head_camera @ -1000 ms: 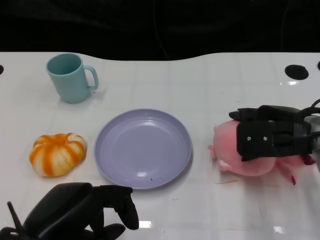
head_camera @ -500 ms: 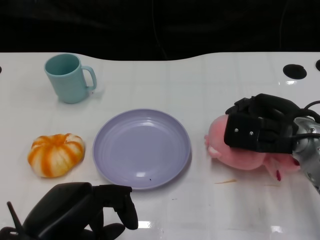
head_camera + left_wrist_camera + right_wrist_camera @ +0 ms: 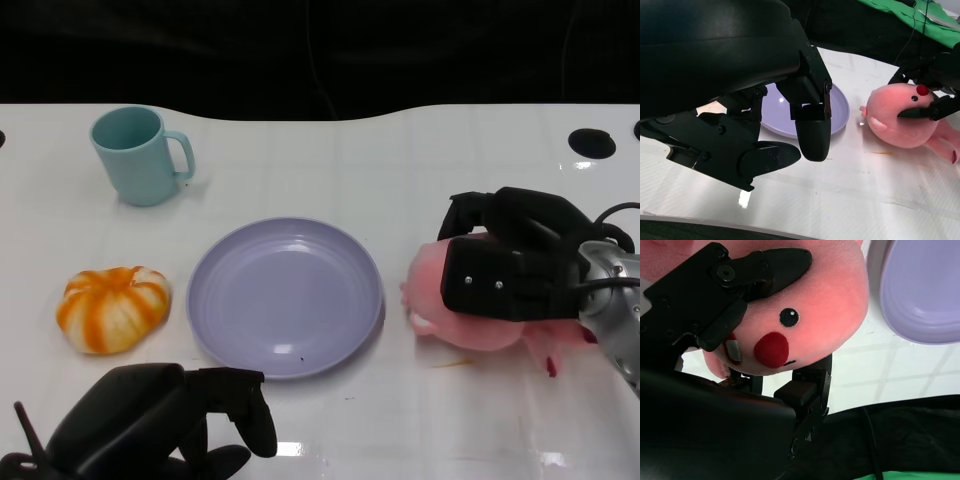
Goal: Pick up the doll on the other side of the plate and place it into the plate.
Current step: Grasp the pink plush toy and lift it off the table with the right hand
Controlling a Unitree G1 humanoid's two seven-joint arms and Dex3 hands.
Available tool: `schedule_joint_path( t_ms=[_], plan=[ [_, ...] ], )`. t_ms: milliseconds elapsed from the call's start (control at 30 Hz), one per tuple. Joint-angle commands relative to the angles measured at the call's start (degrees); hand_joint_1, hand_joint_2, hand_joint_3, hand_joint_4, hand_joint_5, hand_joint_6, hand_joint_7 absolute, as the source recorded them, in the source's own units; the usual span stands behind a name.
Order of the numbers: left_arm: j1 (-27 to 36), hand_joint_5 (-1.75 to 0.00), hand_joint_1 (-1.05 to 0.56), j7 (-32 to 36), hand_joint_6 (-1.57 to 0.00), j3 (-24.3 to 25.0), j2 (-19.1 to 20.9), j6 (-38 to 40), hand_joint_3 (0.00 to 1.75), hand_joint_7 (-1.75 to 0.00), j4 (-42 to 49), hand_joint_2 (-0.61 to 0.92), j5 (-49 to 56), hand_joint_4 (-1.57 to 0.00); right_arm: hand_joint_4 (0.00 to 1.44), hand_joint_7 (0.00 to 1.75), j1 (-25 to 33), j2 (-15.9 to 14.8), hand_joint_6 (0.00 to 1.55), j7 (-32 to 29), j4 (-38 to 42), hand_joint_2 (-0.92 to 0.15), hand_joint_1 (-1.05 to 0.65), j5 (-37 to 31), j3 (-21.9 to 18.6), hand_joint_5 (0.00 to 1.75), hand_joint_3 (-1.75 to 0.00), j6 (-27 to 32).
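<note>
A pink plush doll (image 3: pixel 440 300) lies on the white table just right of the lilac plate (image 3: pixel 285 296). My right hand (image 3: pixel 515 265) grips it from the side, fingers wrapped over its round head. The right wrist view shows the doll (image 3: pixel 810 315) close up, with a red nose and a black eye, clamped between black fingers (image 3: pixel 765 270), and the plate's rim (image 3: pixel 920 295) beside it. In the left wrist view the doll (image 3: pixel 905 120) sits to the right of the plate (image 3: pixel 837 107). My left hand (image 3: pixel 160 420) hovers near the table's near edge, fingers curled, holding nothing.
A teal mug (image 3: pixel 140 155) stands at the back left. An orange-and-white pumpkin toy (image 3: pixel 112 308) lies left of the plate. Two dark holes (image 3: pixel 592 142) mark the table's far right. Black backdrop runs behind the table.
My right hand has closed on the doll and carried it a little left toward the plate. The left hand has stayed still.
</note>
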Motion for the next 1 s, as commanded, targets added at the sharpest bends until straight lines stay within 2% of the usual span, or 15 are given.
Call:
schedule_joint_path(
  t_ms=[33,67,133,167,267,400,500,700,1000],
  plan=[
    [-0.4,-1.49,-0.22,-0.01,-0.73,0.05,0.36,0.1,0.67,-1.16,0.24,0.74,0.05,-0.7,0.87,1.73,0.17,-1.25,0.66,-1.55,-0.88,-0.72,-0.19,0.24,-0.9,1.75,-0.68,-1.22],
    [-0.48,-1.49,-0.22,0.09,-0.73,0.01,0.33,-0.03,0.67,-1.16,0.4,0.74,0.0,-0.7,0.87,1.74,0.31,-1.44,0.66,-2.83,-0.95,-0.71,-0.19,0.22,-1.09,1.75,-0.7,-2.59],
    [-0.58,-1.5,-0.21,0.34,-0.73,-0.1,0.29,-0.29,0.68,-1.16,0.81,0.73,0.05,-0.7,0.9,1.74,0.55,-2.21,0.68,-6.83,-0.46,-0.56,-0.16,-0.16,-1.26,1.75,-0.9,-7.24],
    [-0.6,-1.5,-0.21,0.45,-0.73,-0.13,0.29,-0.44,0.68,-1.16,0.95,0.73,0.08,-0.71,0.9,1.74,0.59,-2.47,0.68,-8.29,-0.11,-0.52,-0.16,-0.3,-1.31,1.75,-0.94,-8.92],
    [-0.6,-1.52,-0.21,0.47,-0.73,-0.07,0.32,-0.73,0.68,-1.16,1.08,0.73,-0.11,-0.71,0.9,1.73,0.66,-2.88,0.67,-11.6,0.39,-0.48,-0.18,-0.49,-1.52,1.75,-0.98,-12.3],
    [-0.57,-1.49,-0.2,0.16,-0.73,-0.07,0.4,-0.4,0.66,-1.14,1.12,0.72,0.01,-0.7,0.93,1.75,1.07,-2.63,0.73,-14.25,-0.46,-0.4,-0.17,0.09,-2.11,1.75,-1.25,-15.43],
    [-0.36,-1.47,-0.21,0.22,-0.73,-0.12,0.5,-0.42,0.65,-1.12,1.1,0.74,0.35,-0.7,0.95,1.75,1.35,-1.99,0.76,-17.13,-0.42,-0.3,-0.15,-0.03,-2.37,1.75,-1.37,-18.44],
    [-0.2,-1.47,-0.21,-0.12,-0.74,-0.25,0.26,0.33,0.63,-1.12,0.17,0.74,0.44,-0.69,0.99,1.75,0.81,-0.26,0.76,-19.76,0.03,-0.27,-0.15,0.53,-2.78,1.75,-1.47,-21.7],
    [-0.08,-1.46,-0.2,0.58,-0.75,-1.12,0.17,-0.29,0.63,-1.11,-0.08,0.73,1.94,-0.72,1.01,1.75,-2.69,5.84,0.76,-18.73,-2.11,-0.21,-0.16,0.55,-2.49,1.75,-1.54,-20.53]
  ],
)
